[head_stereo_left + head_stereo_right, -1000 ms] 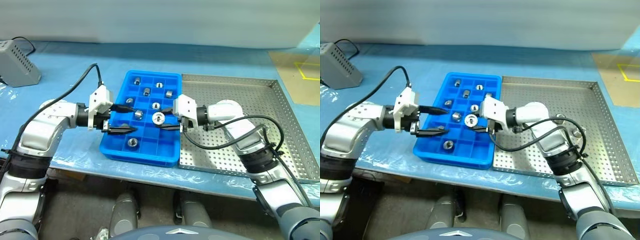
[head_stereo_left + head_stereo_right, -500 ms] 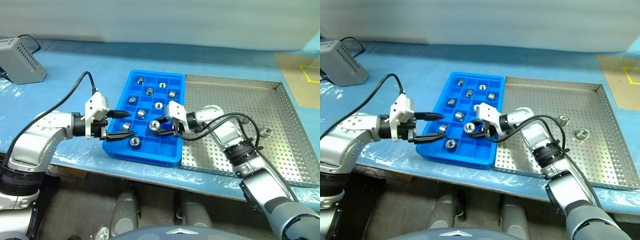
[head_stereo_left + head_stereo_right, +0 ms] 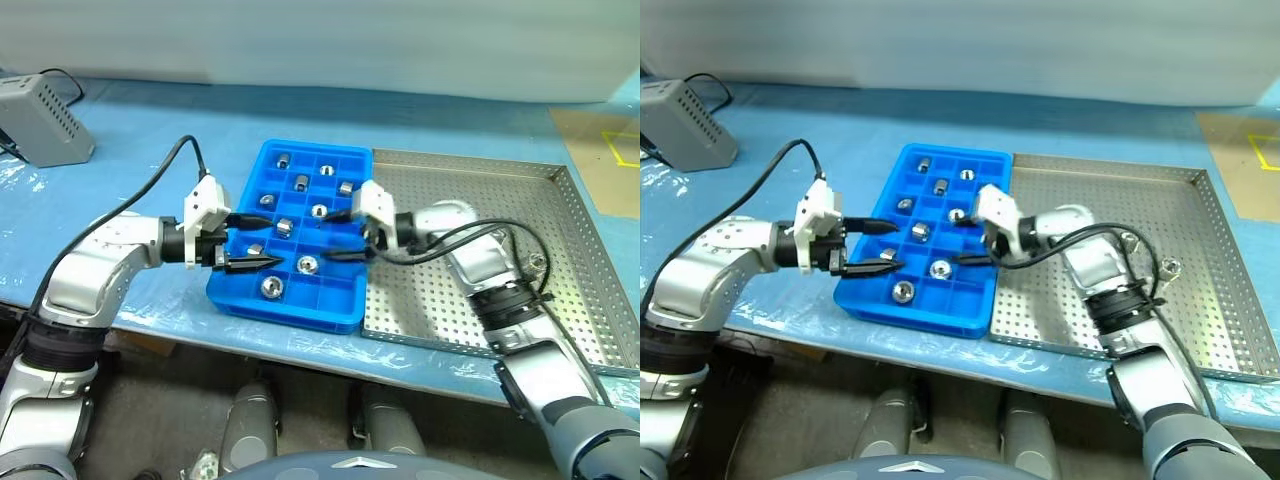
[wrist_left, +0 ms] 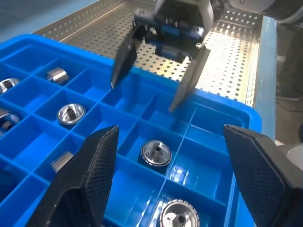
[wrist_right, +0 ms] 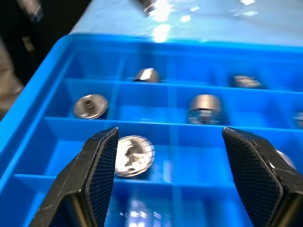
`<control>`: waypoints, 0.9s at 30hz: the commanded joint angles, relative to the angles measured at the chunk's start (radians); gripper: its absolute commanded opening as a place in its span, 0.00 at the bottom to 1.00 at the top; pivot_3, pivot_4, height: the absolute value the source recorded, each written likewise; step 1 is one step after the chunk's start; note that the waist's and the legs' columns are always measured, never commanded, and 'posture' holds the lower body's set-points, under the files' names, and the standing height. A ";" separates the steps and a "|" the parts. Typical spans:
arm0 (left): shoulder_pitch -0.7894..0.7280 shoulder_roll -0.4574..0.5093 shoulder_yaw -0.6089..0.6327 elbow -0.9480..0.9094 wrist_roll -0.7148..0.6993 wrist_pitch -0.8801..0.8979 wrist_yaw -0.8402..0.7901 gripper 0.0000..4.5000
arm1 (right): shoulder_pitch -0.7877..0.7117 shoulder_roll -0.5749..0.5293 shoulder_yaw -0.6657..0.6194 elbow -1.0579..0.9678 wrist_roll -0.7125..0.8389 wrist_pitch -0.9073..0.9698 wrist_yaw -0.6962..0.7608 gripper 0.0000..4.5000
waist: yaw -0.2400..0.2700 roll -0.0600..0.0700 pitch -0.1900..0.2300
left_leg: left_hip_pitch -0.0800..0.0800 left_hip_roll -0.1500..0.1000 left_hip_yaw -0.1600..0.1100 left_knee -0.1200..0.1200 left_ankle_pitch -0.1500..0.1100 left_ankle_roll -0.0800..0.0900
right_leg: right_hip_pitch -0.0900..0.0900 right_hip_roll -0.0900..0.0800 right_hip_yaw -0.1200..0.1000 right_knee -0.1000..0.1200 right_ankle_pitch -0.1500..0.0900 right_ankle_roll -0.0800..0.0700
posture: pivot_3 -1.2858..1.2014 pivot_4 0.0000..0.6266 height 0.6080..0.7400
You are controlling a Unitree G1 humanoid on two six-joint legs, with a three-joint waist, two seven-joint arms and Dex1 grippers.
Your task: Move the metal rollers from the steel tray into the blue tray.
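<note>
The blue tray [image 3: 290, 304] lies left of the steel tray [image 3: 470, 190], with several metal rollers in its compartments. One roller [image 3: 307, 265] rests in a near-row compartment, just under my right gripper [image 3: 336, 238], which hovers open over the tray's right side. The same roller [image 5: 134, 156] shows by my right gripper's lower finger, and again [image 4: 156, 152] in the left wrist view. My left gripper [image 3: 265, 240] stands open over the tray's left side, holding nothing and facing the right one. Another roller [image 3: 1168, 267] lies on the steel tray, beyond my right forearm.
A grey box [image 3: 45, 120] with a black cable sits at the far left of the blue-covered table. A yellow-marked sheet [image 3: 600, 145] lies past the steel tray's right rim. The table's front edge runs just below both trays.
My right gripper has opened and let the roller drop into a near-row compartment of the blue tray, then drawn back a little to the right. The left gripper stays open.
</note>
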 commanded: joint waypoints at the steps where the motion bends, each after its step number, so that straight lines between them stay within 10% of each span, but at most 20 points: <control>1: -0.070 -0.058 -0.038 0.068 0.021 -0.053 -0.015 0.83 | -0.018 -0.102 -0.161 -0.048 0.046 0.049 -0.056 0.80 | -0.001 0.000 0.000 | 0.000 0.000 0.000 0.001 0.000 0.000 | 0.001 0.000 0.000 0.000 0.000 0.000 | 0.43 0.24 1.00; 13: -0.182 -0.219 -0.129 0.277 0.102 -0.188 -0.083 0.83 | 0.174 -0.334 -0.319 0.155 -0.050 -0.080 -0.208 0.80 | -0.063 -0.001 0.000 | 0.001 -0.001 0.000 0.004 -0.001 0.006 | 0.003 0.000 0.001 -0.001 0.000 0.000 | 0.36 0.24 1.00; 27: -0.185 -0.216 -0.121 0.252 0.115 -0.166 -0.084 0.83 | 0.125 -0.245 -0.247 0.476 -0.132 -0.256 -0.313 0.80 | -0.086 0.000 0.000 | -0.001 -0.001 0.000 0.010 -0.003 0.010 | 0.004 0.000 0.000 -0.001 0.000 0.000 | 0.37 0.24 1.00</control>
